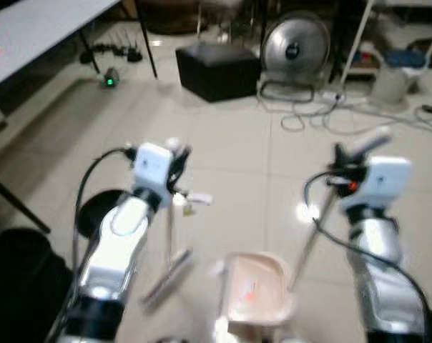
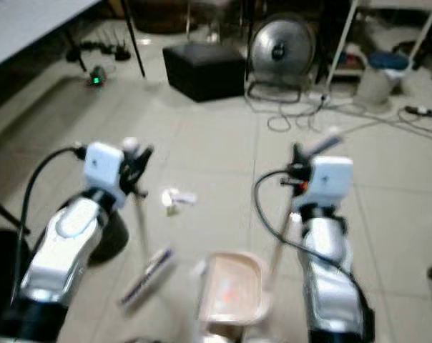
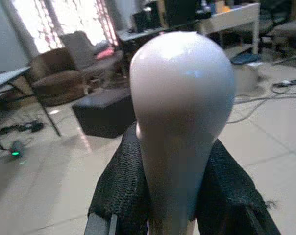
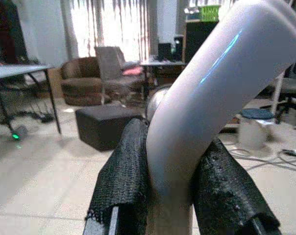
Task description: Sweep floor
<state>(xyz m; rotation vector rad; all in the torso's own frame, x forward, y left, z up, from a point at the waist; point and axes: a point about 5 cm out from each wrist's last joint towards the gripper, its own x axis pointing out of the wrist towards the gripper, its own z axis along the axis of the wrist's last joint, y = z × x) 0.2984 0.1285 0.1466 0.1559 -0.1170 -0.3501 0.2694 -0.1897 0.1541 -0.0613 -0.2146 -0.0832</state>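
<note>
There are two grippers: the left gripper (image 1: 179, 158) and the right gripper (image 1: 342, 166). One broom (image 1: 170, 266) and one dustpan (image 1: 255, 289) are on the floor. Some litter (image 1: 191, 202) lies on the tiles. Further back stand one fan (image 1: 295, 48), one black box (image 1: 217, 70), one table (image 1: 37, 27), one bucket (image 1: 392, 82) and one armchair (image 3: 57, 82).

Both arms are out over the tiled floor (image 2: 388, 214). The left gripper (image 2: 136, 161) is clamped on a thin broom handle (image 2: 140, 214), with the brush head (image 2: 146, 275) down on the tiles. The right gripper (image 2: 298, 168) grips the dustpan handle (image 2: 279, 246); the pinkish dustpan (image 2: 230, 289) sits between the arms. A scrap of white litter (image 2: 177, 198) lies beyond it. Further back: a black box (image 2: 202, 68), a fan (image 2: 279, 50), and loose cables (image 2: 302, 114).
</note>
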